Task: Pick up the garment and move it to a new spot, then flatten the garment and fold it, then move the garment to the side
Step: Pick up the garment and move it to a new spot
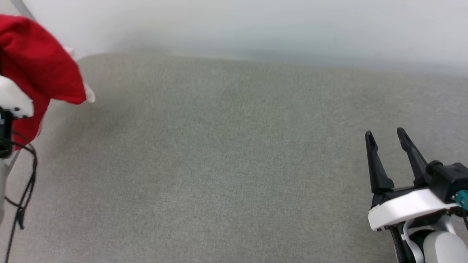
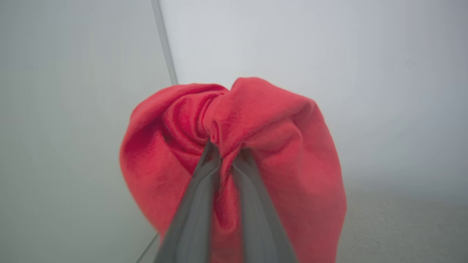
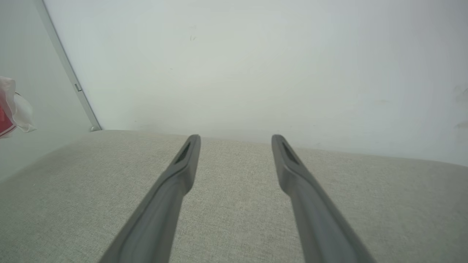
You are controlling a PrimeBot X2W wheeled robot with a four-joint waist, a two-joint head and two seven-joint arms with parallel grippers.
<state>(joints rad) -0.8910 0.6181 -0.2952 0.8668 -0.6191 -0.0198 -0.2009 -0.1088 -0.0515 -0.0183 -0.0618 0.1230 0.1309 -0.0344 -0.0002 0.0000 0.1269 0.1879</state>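
The garment point(image 1: 34, 62) is a bunched red cloth with a bit of white showing, hanging in the air at the far left of the head view above the grey surface's left end. In the left wrist view my left gripper point(image 2: 227, 148) is shut on a fold of the red garment point(image 2: 278, 146), which drapes over both fingers. A white and red scrap of the garment point(image 3: 11, 109) shows at the left edge of the right wrist view. My right gripper point(image 1: 384, 136) stands open and empty over the lower right of the surface, seen as the right gripper point(image 3: 236, 140) in its own view.
A wide grey fabric-covered surface point(image 1: 234, 164) spans the head view. A pale wall point(image 1: 256, 25) runs behind it, with a corner strip point(image 3: 67, 67) at the left. My left wrist housing point(image 1: 12, 98) and dark cables point(image 1: 22, 193) hang at the left edge.
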